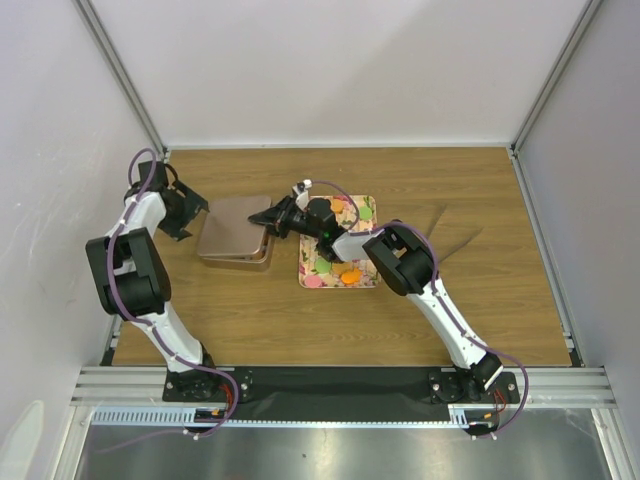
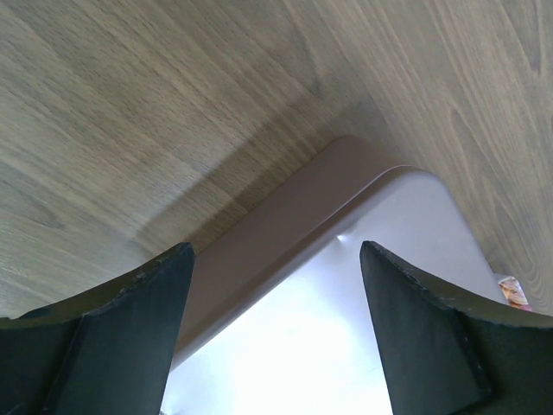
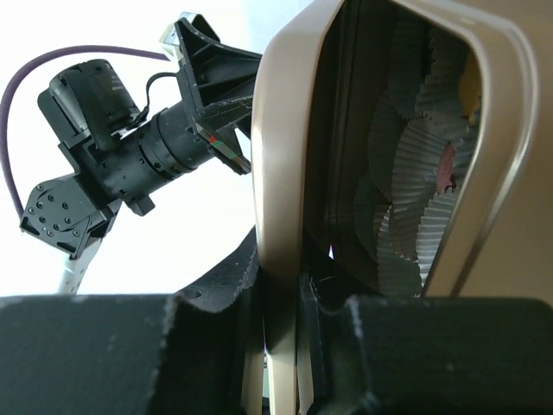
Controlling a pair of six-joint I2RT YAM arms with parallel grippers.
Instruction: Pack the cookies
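1. Your right gripper (image 3: 281,294) is closed on the right rim of the tin's lid, with the rim pinched between its fingers. Fluted paper cups show inside; I cannot tell whether any holds a cookie.
2. Your left gripper (image 2: 276,259) hangs over a left corner of the tin, jaws wide apart and holding nothing.
3. The cookies (image 1: 350,273) lie on the tray (image 1: 308,282), just right of the tin. An orange one near the tray's near edge is clearest; the rest also stand out from the floral print.
4. The key relation: the right jaws point left, away from the cookies, which sit behind them under that arm's wrist. Even so, the right arm is nearer. The left has the whole tin between it and the tray.
5. The tray's long axis runs near to far, with the tin alongside its left long edge. Packing looks like a short move leftward across that edge.
6. The table (image 1: 470,230) shows bare wood to the right of the tray and in front of it. The left arm works close to the side wall (image 1: 60,120).
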